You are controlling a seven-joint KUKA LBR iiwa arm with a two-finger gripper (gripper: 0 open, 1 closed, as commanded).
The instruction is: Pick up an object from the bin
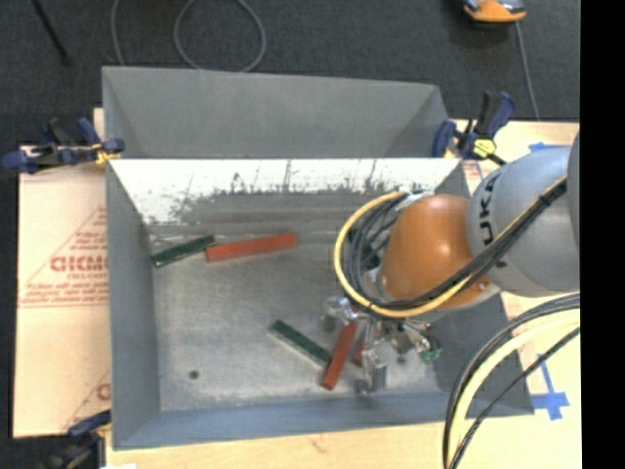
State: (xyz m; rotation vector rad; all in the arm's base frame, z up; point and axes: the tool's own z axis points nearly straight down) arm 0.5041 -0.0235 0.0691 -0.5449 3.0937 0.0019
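Red flat stick (pixel 337 358) touches a green strip (pixel 296 339) beside the gripper (pixel 369 356), whose opening I cannot tell.

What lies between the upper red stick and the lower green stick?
Nothing: in the camera view, bare floor separates the upper red stick from the lower green stick.

You had a silver-grey arm (pixel 537 233) at the right of the frame, black lettering (pixel 485 215) on its side. A glossy orange dome (pixel 430 247) capped the wrist, ringed by yellow and black cables (pixel 340 252); pale cables (pixel 452 413) arced at lower right. The gripper (pixel 367 362) was bare metal.
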